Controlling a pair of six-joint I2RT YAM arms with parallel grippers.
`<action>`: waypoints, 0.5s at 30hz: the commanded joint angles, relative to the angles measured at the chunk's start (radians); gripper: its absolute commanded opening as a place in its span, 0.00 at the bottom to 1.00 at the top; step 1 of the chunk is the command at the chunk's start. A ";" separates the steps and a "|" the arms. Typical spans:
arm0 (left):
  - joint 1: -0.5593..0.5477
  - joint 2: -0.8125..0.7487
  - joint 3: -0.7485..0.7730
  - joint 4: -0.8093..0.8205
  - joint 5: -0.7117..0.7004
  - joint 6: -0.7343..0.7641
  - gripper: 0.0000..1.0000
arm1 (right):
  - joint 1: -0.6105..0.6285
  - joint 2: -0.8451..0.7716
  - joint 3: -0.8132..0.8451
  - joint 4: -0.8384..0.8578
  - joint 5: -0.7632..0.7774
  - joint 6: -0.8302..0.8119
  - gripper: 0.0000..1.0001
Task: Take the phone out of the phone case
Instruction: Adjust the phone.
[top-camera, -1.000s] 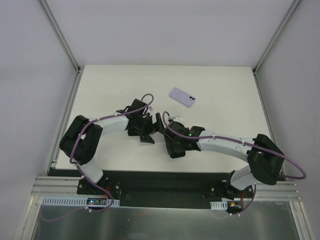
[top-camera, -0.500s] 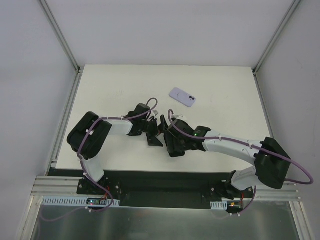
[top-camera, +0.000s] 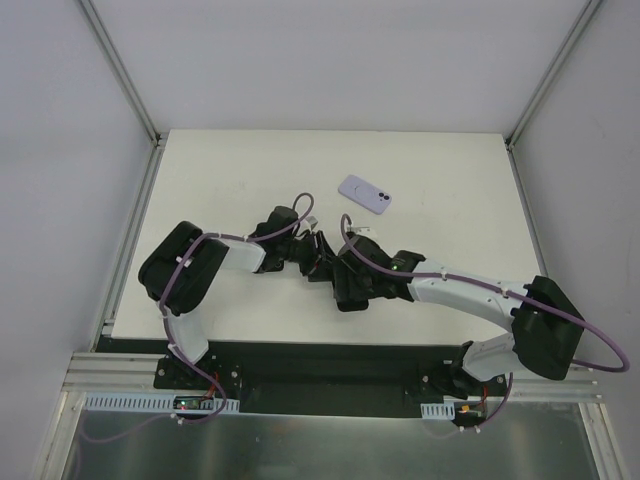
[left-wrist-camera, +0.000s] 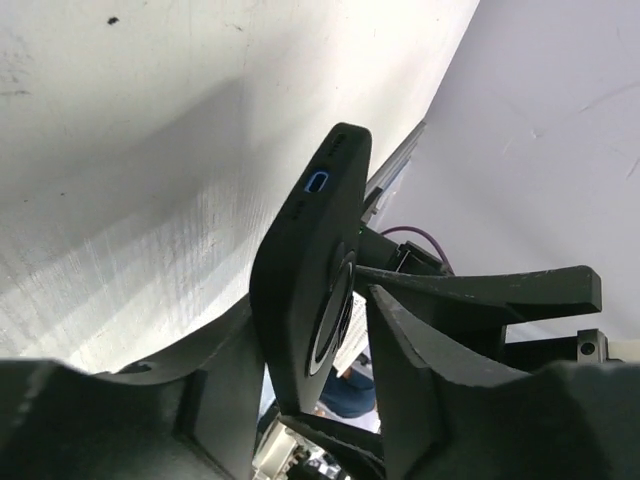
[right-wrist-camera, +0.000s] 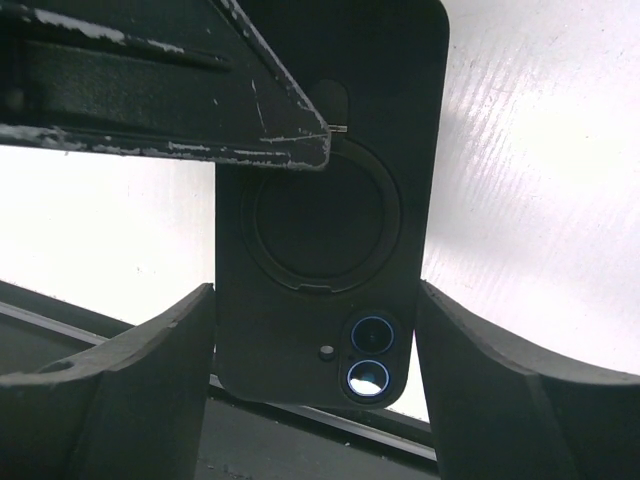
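Your phone case (right-wrist-camera: 330, 230) is off the table (top-camera: 450, 190), held upright in the air near the middle of the table's near half, where the two arms meet. The phone (right-wrist-camera: 364, 379) is inside it: two blue-tinted lenses show through the cutout at the case's lower corner, below a round ring on its back.

Your right gripper (right-wrist-camera: 315, 290) has its jaws clenched on the phone case across its width, one finger against each long edge. Your left gripper (left-wrist-camera: 312, 300) straddles the same case across its thickness. In the left wrist view one finger lies flush against the front face, while the other stands just off the ringed back with a thin sliver between, so you cannot tell whether those jaws are clamped or merely around it. From the right wrist camera, one scuffed left finger (right-wrist-camera: 200, 110) crosses the upper back of the case, its tip near the ring's rim.

The case's end edge, with a blue-rimmed port opening (left-wrist-camera: 317, 181), faces toward the left wrist camera.

A lilac object (top-camera: 364, 194), phone-shaped with two dark dots at one end, lies flat on the table well beyond both grippers, apart from everything else. Purple cables (top-camera: 590, 335) run along both arms.
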 joint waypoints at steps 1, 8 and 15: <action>-0.016 0.006 -0.003 0.124 0.049 -0.066 0.28 | 0.004 -0.025 0.008 0.083 -0.024 0.014 0.44; -0.011 -0.025 0.012 0.076 0.022 -0.095 0.00 | 0.011 -0.063 0.036 0.005 0.047 -0.035 0.87; -0.011 -0.088 0.098 -0.237 -0.072 -0.043 0.00 | 0.157 -0.077 0.120 -0.122 0.316 -0.196 0.95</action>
